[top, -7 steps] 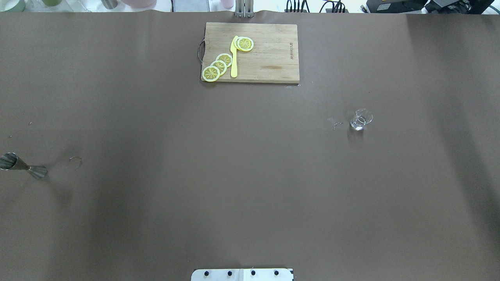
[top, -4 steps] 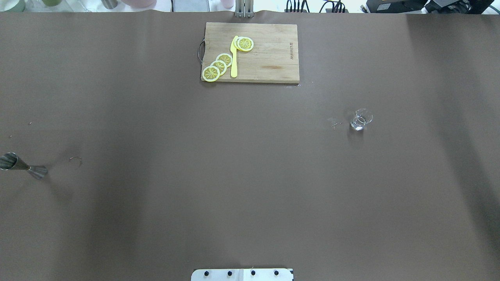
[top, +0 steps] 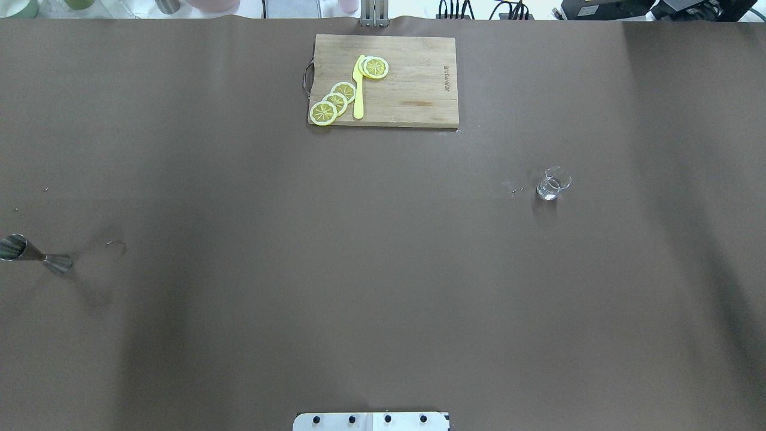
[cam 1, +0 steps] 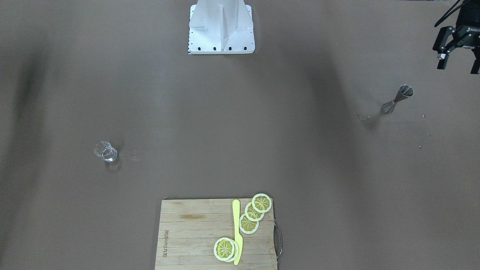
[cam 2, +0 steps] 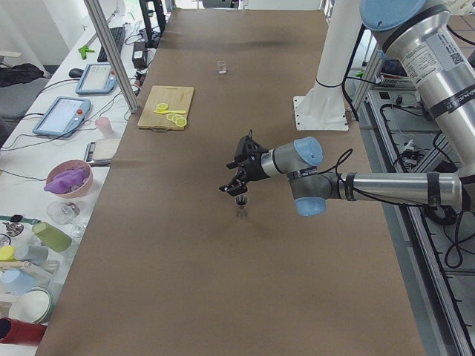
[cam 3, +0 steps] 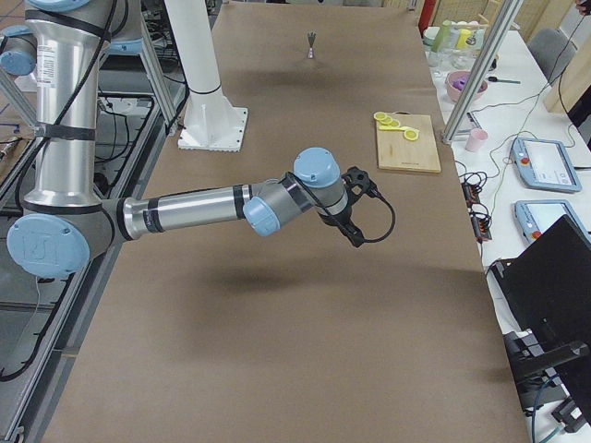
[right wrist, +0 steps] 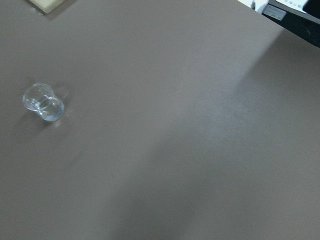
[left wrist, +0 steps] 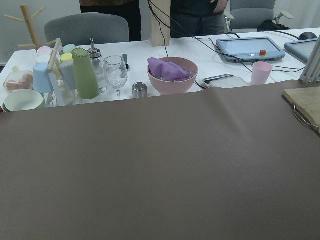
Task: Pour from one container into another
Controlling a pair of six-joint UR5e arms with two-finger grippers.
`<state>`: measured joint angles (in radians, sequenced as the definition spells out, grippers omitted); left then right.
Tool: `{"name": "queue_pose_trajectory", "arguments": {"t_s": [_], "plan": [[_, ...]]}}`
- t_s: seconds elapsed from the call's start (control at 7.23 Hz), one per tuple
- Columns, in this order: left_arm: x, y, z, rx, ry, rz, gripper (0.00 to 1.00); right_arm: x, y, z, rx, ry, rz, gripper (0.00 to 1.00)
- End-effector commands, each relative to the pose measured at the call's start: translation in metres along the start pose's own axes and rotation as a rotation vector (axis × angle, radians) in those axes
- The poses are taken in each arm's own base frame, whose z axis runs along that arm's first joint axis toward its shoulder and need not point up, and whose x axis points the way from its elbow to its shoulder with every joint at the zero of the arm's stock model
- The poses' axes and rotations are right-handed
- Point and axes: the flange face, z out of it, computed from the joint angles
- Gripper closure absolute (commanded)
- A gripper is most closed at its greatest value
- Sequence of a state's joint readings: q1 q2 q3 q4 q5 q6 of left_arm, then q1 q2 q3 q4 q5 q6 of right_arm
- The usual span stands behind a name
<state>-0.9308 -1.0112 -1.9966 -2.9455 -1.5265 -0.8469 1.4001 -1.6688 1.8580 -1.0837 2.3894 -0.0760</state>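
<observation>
The steel jigger [cam 1: 397, 99] stands upright near the table's left end, also seen in the overhead view [top: 36, 255] and far off in the exterior right view [cam 3: 311, 44]. My left gripper [cam 1: 458, 64] hovers open and empty above the table, a short way from the jigger towards the robot's side and the table end; in the exterior left view the left gripper [cam 2: 237, 182] hangs just above the jigger [cam 2: 240, 202]. The clear glass cup [top: 553, 184] stands alone on the right half, and the same cup [right wrist: 44, 102] shows in the right wrist view. My right gripper [cam 3: 355, 231] hangs over the table; it is open.
A wooden cutting board [top: 413, 84] with lemon slices [top: 335, 102] and a yellow knife [top: 358, 90] lies at the far middle edge. The robot's base plate [cam 1: 221, 41] sits at the near middle. Bowls, cups and tablets [left wrist: 100, 70] crowd a side table beyond the far edge.
The jigger, the cup and the board stay where they were. Only faint shadows on the brown table surface shift slightly.
</observation>
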Motion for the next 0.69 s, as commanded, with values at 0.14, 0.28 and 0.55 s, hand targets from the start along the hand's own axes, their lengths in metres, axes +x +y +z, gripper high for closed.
{"name": "queue_pose_trajectory", "arguments": {"t_s": [0.14,0.28,0.55], "plan": [[-0.001,0.014,0.007,0.06,-0.043,-0.113,0.03,-0.087,-0.041,0.065,0.059,-0.096,-0.017,0.0],[0.0,0.016,0.01,0.079,-0.066,-0.126,0.03,-0.1,-0.042,0.079,0.047,-0.093,0.0,0.0],[0.002,0.03,0.019,0.103,-0.091,-0.105,0.03,-0.139,-0.058,0.108,0.079,-0.087,-0.019,0.0]]}}
